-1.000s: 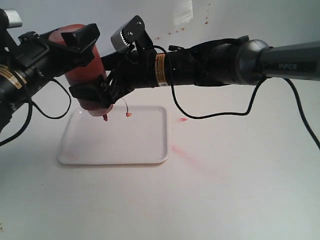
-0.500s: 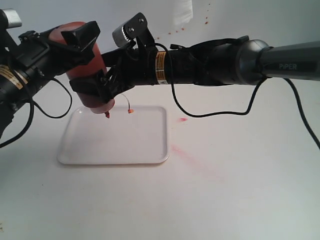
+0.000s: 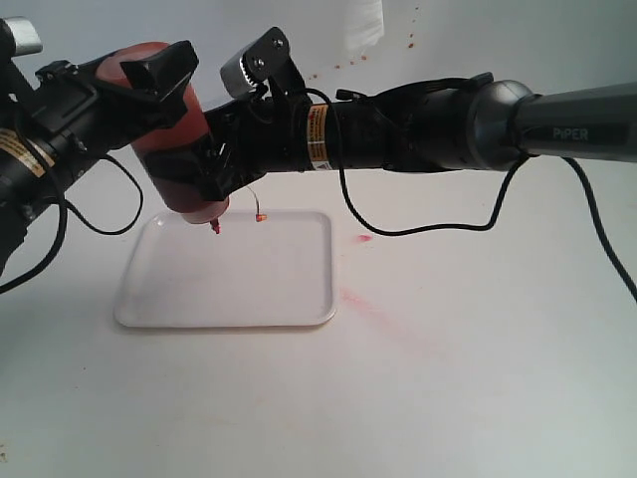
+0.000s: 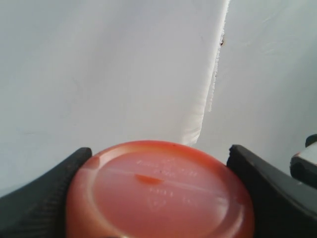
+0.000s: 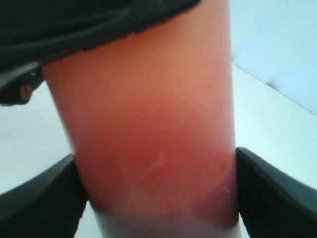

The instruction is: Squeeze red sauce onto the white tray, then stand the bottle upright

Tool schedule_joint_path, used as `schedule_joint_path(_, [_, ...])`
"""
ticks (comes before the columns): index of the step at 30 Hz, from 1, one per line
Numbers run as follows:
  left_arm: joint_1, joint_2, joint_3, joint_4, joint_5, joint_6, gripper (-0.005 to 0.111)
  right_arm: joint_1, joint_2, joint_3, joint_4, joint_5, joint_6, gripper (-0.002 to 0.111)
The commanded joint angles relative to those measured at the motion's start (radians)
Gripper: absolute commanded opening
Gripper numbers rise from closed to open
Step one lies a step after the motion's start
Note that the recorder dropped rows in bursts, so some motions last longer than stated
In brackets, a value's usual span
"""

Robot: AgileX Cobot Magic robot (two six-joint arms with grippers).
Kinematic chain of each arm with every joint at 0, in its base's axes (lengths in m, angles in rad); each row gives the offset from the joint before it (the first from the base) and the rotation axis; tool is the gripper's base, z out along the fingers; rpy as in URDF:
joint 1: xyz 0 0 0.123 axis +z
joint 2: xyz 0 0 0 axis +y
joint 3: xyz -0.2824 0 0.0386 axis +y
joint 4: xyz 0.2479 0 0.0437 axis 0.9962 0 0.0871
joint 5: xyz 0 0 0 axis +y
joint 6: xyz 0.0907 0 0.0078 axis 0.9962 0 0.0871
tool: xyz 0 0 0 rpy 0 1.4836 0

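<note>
Bottle [image 3: 177,149] inverted, nozzle hanging over white tray [image 3: 289,299] on bench [image 3: 478,378]. Left claw [image 4: 159,163] clamps bottle base. Right claw [image 5: 156,163] pinches lower body. Squeeze step likely starting: no red sauce visible on tray. Next: firmer squeeze, then turn upright.

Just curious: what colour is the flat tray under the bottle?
The rectangular plastic tray is white; the exterior view shows it best.

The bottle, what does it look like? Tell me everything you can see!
The bottle is see-through orange-red plastic, round, and darker red toward its nozzle. It hangs upside down, slightly tilted, with the nozzle pointing down over the white tray. Its small cap dangles on a thin strap. The left gripper clamps it near its base, and the right gripper lower down.
</note>
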Motion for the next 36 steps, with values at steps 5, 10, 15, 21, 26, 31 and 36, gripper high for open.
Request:
schedule_joint_path(5, [-0.001, -0.006, -0.016, -0.010, -0.068, -0.006, 0.039, -0.001, 0.000, 0.003, 0.004, 0.009, -0.001, 0.016])
schedule_joint_path(10, [-0.001, -0.006, -0.016, -0.010, -0.068, -0.006, 0.039, -0.001, 0.000, 0.003, 0.004, 0.009, -0.001, 0.000])
schedule_joint_path(15, [-0.001, -0.006, -0.016, -0.010, -0.068, -0.006, 0.039, -0.001, 0.000, 0.003, 0.004, 0.009, 0.001, 0.000])
schedule_joint_path(21, [-0.001, -0.006, -0.016, -0.010, -0.068, -0.006, 0.039, -0.001, 0.000, 0.003, 0.004, 0.009, 0.001, 0.000])
schedule_joint_path(26, [-0.001, -0.006, -0.016, -0.010, -0.068, -0.006, 0.039, -0.001, 0.000, 0.003, 0.004, 0.009, 0.001, 0.006])
schedule_joint_path(31, [-0.001, -0.006, -0.016, -0.010, -0.068, -0.006, 0.039, -0.001, 0.000, 0.003, 0.004, 0.009, 0.001, 0.042])
schedule_joint_path(36, [-0.001, -0.006, -0.016, -0.010, -0.068, -0.006, 0.039, -0.001, 0.000, 0.003, 0.004, -0.010, 0.001, 0.080])
